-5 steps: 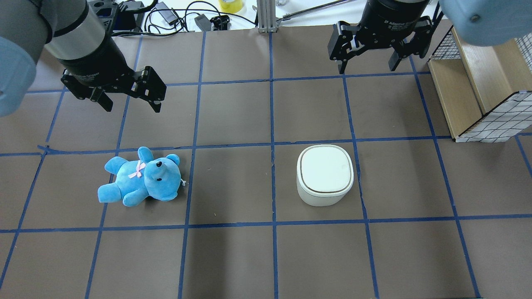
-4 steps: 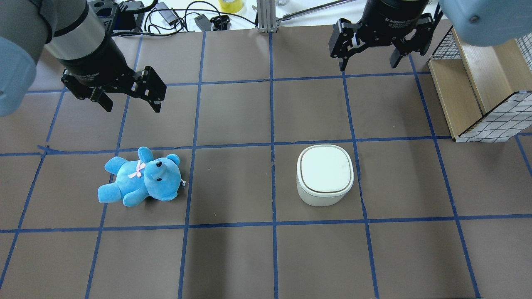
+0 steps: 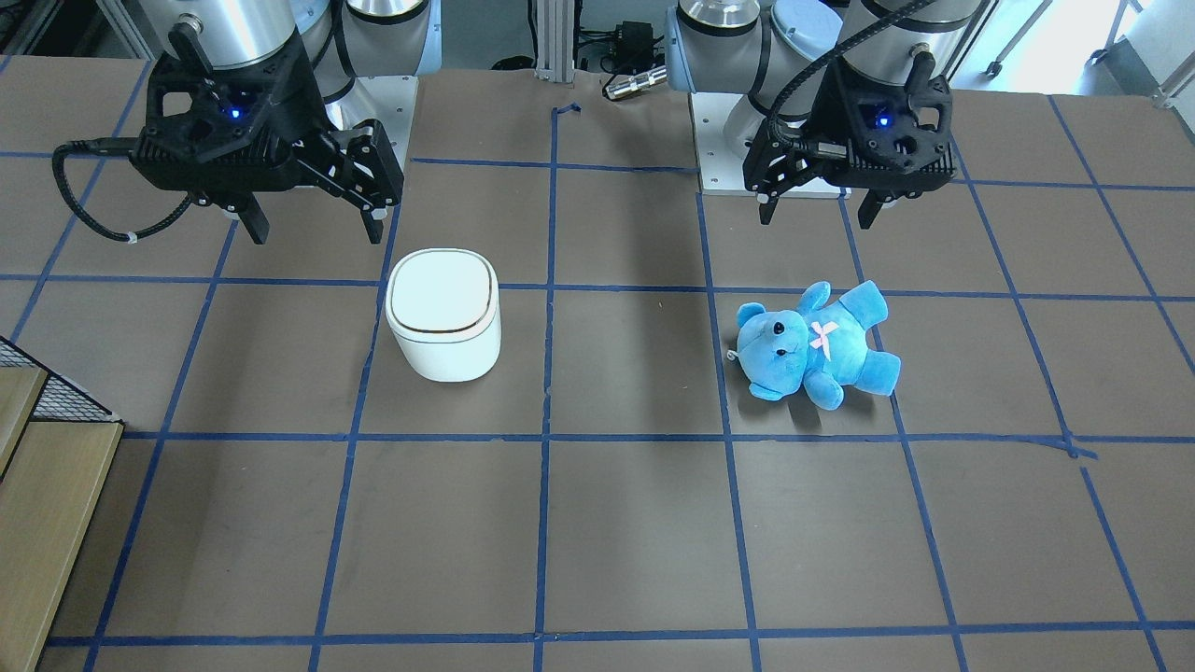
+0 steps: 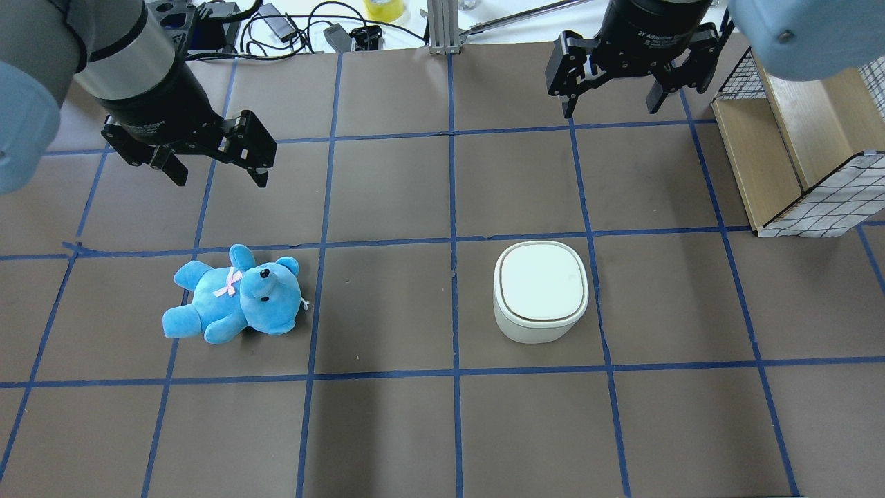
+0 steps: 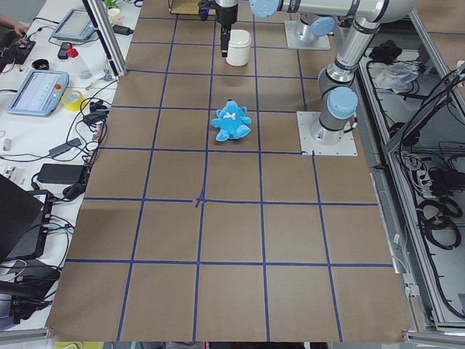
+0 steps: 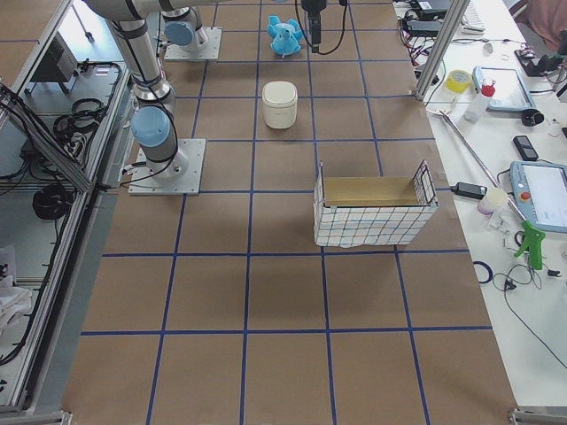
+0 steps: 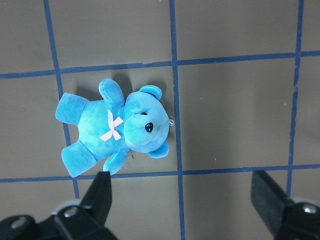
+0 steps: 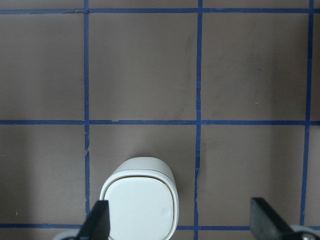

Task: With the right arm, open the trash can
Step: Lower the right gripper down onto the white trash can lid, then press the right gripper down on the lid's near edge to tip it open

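Observation:
The white trash can (image 4: 541,290) stands with its lid shut on the brown mat, right of centre; it also shows in the front view (image 3: 442,313) and at the bottom of the right wrist view (image 8: 139,205). My right gripper (image 4: 611,112) hangs open and empty above the mat beyond the can, apart from it; in the front view (image 3: 317,238) it is behind and left of the can. My left gripper (image 4: 221,182) is open and empty above the mat, beyond the blue plush bear (image 4: 235,294).
A wire-mesh crate with wooden boards (image 4: 795,138) stands at the right edge of the mat, close to my right arm. Cables and a yellow tape roll (image 4: 384,8) lie on the white bench beyond the mat.
My right gripper has not moved and is still open. The left gripper, the can and the bear have not moved.

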Robot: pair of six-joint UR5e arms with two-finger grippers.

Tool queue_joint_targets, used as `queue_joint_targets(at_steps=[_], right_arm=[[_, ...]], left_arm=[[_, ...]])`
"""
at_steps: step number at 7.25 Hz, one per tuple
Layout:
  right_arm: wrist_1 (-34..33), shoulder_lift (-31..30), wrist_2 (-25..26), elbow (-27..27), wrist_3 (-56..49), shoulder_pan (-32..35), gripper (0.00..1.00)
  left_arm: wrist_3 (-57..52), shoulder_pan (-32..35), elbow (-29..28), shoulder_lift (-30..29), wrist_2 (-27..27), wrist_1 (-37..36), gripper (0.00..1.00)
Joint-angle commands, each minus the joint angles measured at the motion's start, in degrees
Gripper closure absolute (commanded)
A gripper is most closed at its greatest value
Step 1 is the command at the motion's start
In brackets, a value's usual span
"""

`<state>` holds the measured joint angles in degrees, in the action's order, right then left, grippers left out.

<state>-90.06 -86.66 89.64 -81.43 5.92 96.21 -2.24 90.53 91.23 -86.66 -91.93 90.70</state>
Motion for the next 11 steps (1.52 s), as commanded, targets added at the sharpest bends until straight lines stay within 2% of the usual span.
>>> queue_joint_targets(at_steps=[1,2,3,5,7,8,11], right_arm=[[1.5,0.0,-0.2,-0.4,2.0,0.1,0.83],[5.5,0.0,-0.3,-0.7,3.3,1.7,1.00],[5.9,0.2,-0.1,-3.7,7.5,5.1,1.00],[-2.4,0.5,1.9,-13.6,8.8,7.9,1.00],[-15.9,0.7,2.2,-25.5,8.6,7.9,1.00],[-19.8,0.7,2.2,-28.7,8.6,7.9,1.00],[-20.0,1.2,2.3,-29.4,8.7,7.9,1.00]], left_arm=[[0.0,0.0,0.0,0.0,0.0,0.0,0.00],[0.0,0.0,0.0,0.0,0.0,0.0,0.00],[0.0,0.0,0.0,0.0,0.0,0.0,0.00],[0.0,0.0,0.0,0.0,0.0,0.0,0.00],[0.0,0.0,0.0,0.0,0.0,0.0,0.00],[0.0,0.0,0.0,0.0,0.0,0.0,0.00],[0.0,0.0,0.0,0.0,0.0,0.0,0.00]])
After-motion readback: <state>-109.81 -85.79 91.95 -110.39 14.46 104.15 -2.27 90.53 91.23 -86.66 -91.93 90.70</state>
